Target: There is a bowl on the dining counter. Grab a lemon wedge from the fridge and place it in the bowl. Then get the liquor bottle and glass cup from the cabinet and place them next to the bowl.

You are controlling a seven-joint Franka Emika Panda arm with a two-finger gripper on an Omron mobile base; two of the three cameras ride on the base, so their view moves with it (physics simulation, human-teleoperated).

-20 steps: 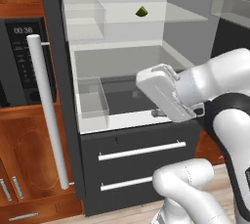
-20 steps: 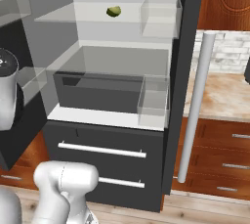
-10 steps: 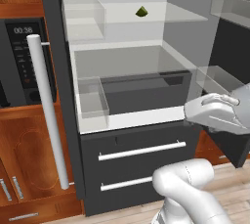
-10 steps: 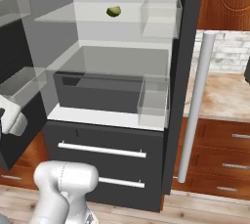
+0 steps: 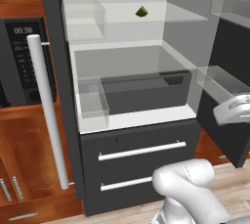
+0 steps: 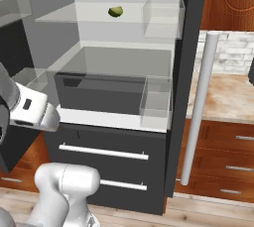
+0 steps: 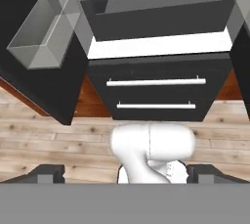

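Green lemon wedge (image 5: 141,11) is sitting at twelve o'clock in the black fridge (image 5: 141,145); wooden floor (image 7: 53,140) is showing pale.

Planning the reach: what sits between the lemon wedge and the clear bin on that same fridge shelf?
Nothing; in the left base view the shelf is bare between lemon wedge and clear bin.

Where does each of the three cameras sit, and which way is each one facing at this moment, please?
Left base view: behind the arm's left, facing the open fridge; white arm low right.
Right base view: behind its right, same fridge; arm at left.
Hand view: on the hand, looking down at the freezer drawers and floor; open gripper at the bottom.
Both base views share the lemon wedge on the upper shelf.
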